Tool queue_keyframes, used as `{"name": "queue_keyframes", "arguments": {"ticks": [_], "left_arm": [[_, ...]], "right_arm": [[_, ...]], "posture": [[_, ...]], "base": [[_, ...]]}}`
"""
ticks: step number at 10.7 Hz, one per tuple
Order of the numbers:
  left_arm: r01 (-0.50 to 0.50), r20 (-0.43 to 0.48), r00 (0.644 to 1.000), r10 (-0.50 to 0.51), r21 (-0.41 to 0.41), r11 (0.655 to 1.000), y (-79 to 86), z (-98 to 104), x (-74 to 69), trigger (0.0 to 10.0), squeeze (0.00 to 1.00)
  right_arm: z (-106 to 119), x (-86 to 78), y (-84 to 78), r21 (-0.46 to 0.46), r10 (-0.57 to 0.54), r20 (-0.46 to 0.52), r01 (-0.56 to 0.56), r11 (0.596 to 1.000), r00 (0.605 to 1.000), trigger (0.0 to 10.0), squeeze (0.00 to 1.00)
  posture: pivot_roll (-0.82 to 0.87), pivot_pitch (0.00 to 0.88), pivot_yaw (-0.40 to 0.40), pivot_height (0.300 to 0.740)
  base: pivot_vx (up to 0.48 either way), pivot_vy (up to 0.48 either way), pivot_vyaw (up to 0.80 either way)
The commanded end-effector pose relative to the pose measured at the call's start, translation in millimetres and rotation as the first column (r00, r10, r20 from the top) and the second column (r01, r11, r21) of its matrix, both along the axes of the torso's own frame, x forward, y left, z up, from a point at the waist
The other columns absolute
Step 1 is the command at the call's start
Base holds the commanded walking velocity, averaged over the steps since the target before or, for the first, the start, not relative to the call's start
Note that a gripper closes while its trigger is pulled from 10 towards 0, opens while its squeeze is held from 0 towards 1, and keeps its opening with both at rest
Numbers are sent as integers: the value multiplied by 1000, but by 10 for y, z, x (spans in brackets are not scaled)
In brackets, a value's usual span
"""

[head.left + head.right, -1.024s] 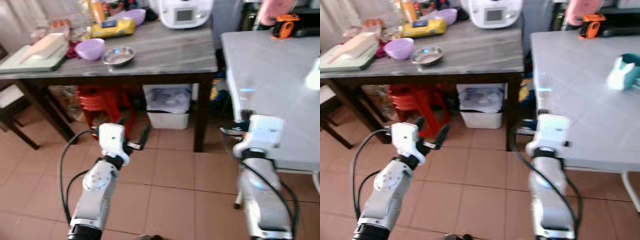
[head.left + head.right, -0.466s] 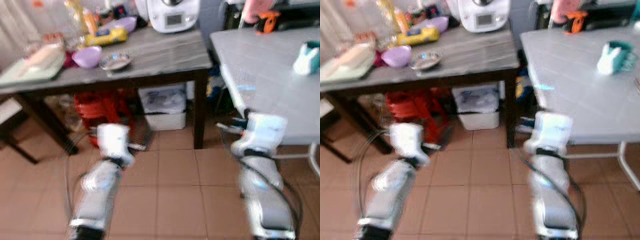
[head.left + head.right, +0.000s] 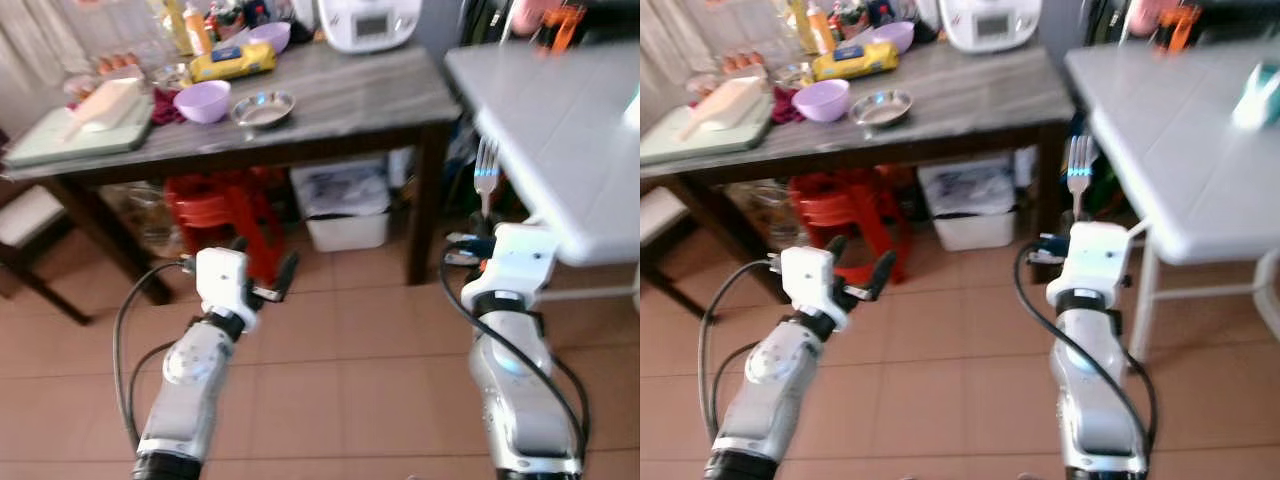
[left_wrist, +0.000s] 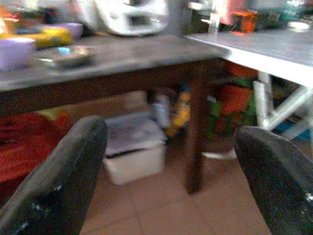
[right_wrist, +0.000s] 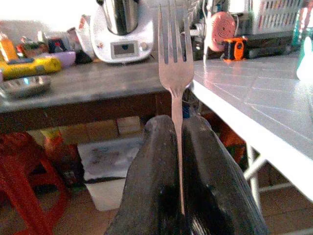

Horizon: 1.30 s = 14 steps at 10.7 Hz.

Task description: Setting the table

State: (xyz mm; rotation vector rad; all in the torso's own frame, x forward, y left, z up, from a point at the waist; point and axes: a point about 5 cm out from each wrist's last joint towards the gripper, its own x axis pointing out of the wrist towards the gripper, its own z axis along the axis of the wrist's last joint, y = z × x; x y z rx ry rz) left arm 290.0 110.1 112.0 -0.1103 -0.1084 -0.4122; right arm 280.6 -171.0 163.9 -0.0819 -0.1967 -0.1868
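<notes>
My right gripper (image 5: pixel 177 125) is shut on a silver fork (image 5: pixel 173 63), held upright with its tines up. In the eye views the fork (image 3: pixel 485 170) rises above the right wrist, just off the near corner of the white table (image 3: pixel 560 120). My left gripper (image 3: pixel 262 262) is open and holds nothing, high over the tiled floor in front of the dark table (image 3: pixel 340 95). Its two black fingers (image 4: pixel 54 181) stand wide apart in the left wrist view.
The grey-topped dark table carries a purple bowl (image 3: pixel 202 100), a steel bowl (image 3: pixel 263 108), a yellow packet (image 3: pixel 232 62), a white appliance (image 3: pixel 368 22) and a green tray (image 3: pixel 80 125). Red stools (image 3: pixel 215 205) and a white bin (image 3: pixel 345 200) stand under it.
The whole picture has shifted, so the camera moved; the white table now sits further right. The fork stays in the right gripper and the left gripper stays open.
</notes>
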Motion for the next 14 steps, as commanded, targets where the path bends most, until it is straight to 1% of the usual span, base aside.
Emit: {"name": "queue_keyframes", "arguments": {"ticks": [1, 4, 7, 8, 10, 14], "left_arm": [[-21, 7, 1000, 21, 33, 999, 93, 16, 9, 10000, 0], [-18, 8, 1000, 17, 35, 999, 77, 26, 9, 10000, 0], [-6, 41, 999, 5, 27, 1000, 53, 64, 1, 10000, 0], [4, 49, 999, -6, 37, 999, 41, 68, -2, 10000, 0], [11, 51, 999, -13, 36, 999, 17, 65, -1, 10000, 0], [29, 59, 998, -30, 30, 999, -29, 65, 8, 10000, 0]], "right_arm": [[41, -1, 62, 12, 16, 20, -17, 1000, 1000, 10000, 0], [42, 1, 72, 4, 19, 23, -19, 1000, 1000, 10000, 0], [39, 1, 62, -4, 19, 24, -18, 1000, 1000, 10000, 0], [45, 1, 69, -7, 20, 26, -20, 1000, 999, 10000, 0], [54, 7, 59, -11, 21, 28, -21, 1000, 999, 10000, 0], [58, 16, 48, -14, 26, 29, -26, 1000, 999, 10000, 0]], "posture": [[-88, 93, 153, 740], [-84, 94, 157, 740], [-86, 94, 156, 740], [-88, 93, 154, 740], [-95, 90, 148, 740], [-101, 82, 143, 740]], "base": [[0, 435, 0], [0, 450, 0], [0, 0, 0], [0, 0, 0], [0, 0, 450], [0, 0, 0]]}}
